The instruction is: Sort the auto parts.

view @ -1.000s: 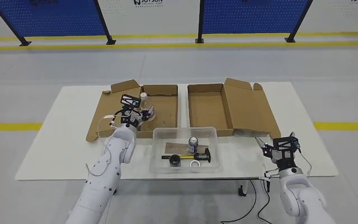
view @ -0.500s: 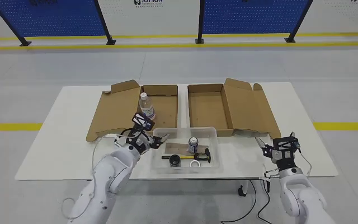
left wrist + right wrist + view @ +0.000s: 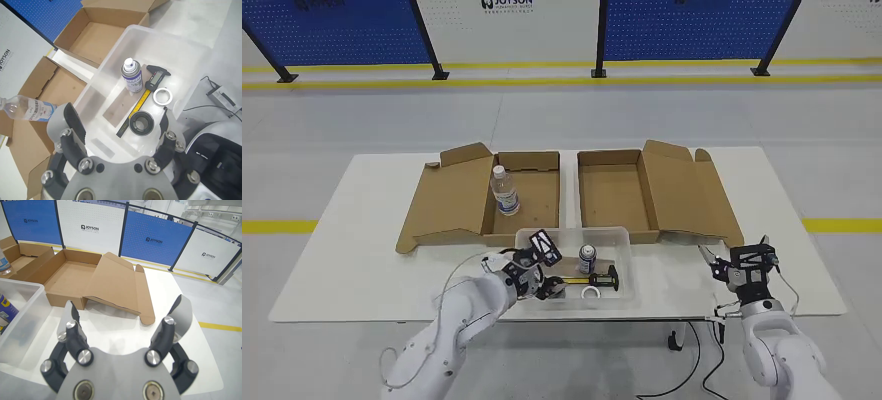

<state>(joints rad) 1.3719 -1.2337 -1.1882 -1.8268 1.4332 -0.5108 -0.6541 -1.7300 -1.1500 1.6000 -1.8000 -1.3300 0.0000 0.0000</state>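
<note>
Table point(image 3: 372, 200): left tool point(image 3: 118, 111) (spread) over bin point(image 3: 170, 43); labelled can point(image 3: 132, 77) upright.

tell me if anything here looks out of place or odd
A clear plastic bottle stands in the left-hand cardboard box, which looks odd for an auto-parts sort. Otherwise nothing stands out: the spray can and caliper sit in the clear bin, nothing spilled.
</note>
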